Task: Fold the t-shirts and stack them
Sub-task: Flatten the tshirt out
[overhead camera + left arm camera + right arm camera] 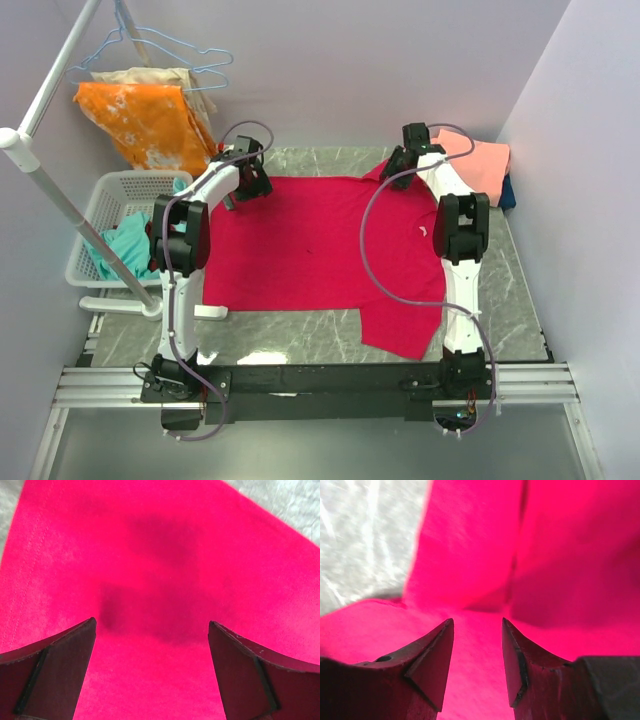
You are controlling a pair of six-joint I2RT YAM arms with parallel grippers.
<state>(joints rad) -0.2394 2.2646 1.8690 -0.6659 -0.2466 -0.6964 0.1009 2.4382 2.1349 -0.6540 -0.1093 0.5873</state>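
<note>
A large crimson-red t-shirt (320, 245) lies spread flat on the marble table (290, 338), with one sleeve reaching toward the front right. My left gripper (243, 190) hovers over the shirt's far left corner. Its jaws are wide open (151, 621), with only flat red cloth (165, 555) below them. My right gripper (400, 166) is at the shirt's far right corner. Its jaws (477, 619) stand partly apart over a folded ridge of red cloth (470, 545), with a gap showing between them. A salmon-pink t-shirt (482, 160) lies on a dark blue one (508, 192) at the back right.
A white basket (105, 205) holding teal cloth (125, 245) stands on the table's left end. An orange white-blotched cloth (150, 120) hangs from a rack whose white pole (60, 190) slants across the left. Walls close in behind and on the right.
</note>
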